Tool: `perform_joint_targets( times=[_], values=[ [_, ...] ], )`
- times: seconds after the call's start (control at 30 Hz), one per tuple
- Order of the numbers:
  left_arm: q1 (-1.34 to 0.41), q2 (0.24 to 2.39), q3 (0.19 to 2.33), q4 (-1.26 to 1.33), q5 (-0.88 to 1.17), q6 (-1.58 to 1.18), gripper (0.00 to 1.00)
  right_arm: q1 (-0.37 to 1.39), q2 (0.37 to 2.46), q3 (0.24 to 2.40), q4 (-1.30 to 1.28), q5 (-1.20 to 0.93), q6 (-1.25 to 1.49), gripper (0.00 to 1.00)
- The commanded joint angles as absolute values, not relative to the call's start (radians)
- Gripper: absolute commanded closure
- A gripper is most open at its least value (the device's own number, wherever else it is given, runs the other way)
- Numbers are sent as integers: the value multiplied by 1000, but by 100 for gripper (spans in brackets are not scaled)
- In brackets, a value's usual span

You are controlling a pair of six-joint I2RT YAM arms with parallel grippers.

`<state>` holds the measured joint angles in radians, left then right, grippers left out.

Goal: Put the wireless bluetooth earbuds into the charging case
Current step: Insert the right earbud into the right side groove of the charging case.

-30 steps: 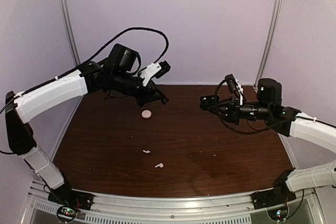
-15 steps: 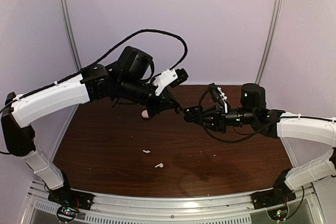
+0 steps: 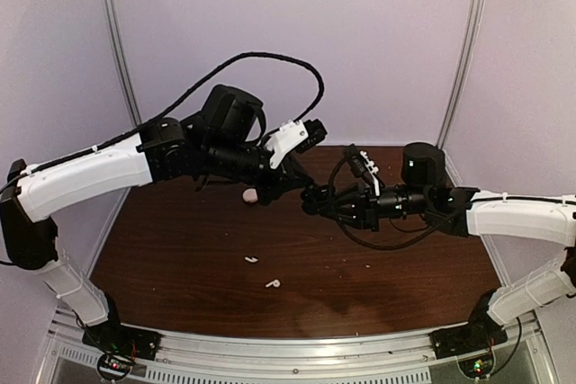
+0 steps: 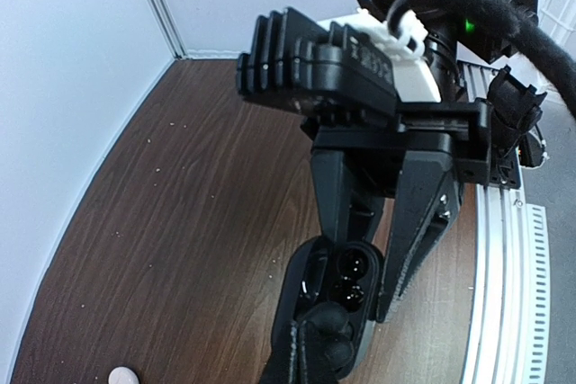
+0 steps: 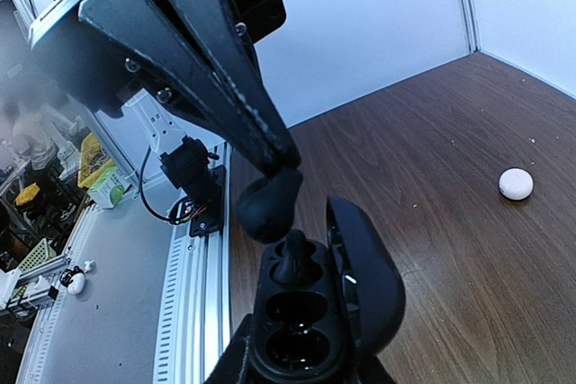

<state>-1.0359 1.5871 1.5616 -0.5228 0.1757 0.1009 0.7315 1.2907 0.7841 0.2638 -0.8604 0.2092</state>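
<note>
Two wells (image 5: 290,310) show in the glossy black case (image 5: 360,285), lid open, held by the right claw (image 4: 364,267); left claw (image 5: 274,164) pinches a tiny rounded earbud (image 5: 268,206) just above.

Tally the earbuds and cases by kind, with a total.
white stemmed earbuds: 2
black earbud: 1, in the left pincer; a dark shape in the case may be a second
black case, open in the right pincer: 1
pink case: 1
Total: 5
</note>
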Motion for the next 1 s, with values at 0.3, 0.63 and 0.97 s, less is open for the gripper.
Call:
perform_joint_targets(
  times=[0.3, 0.63, 0.97],
  values=[
    [-1073, 1539, 1524, -430, 146, 105, 100, 766, 1317, 849, 264, -876, 184, 100],
    [-1096, 1545, 1513, -427, 109, 121, 100, 782, 1322, 868, 231, -872, 166, 100],
    [-1121, 1543, 1502, -430, 72, 139, 100, 787, 1312, 864, 228, -861, 175, 100]
  ],
)
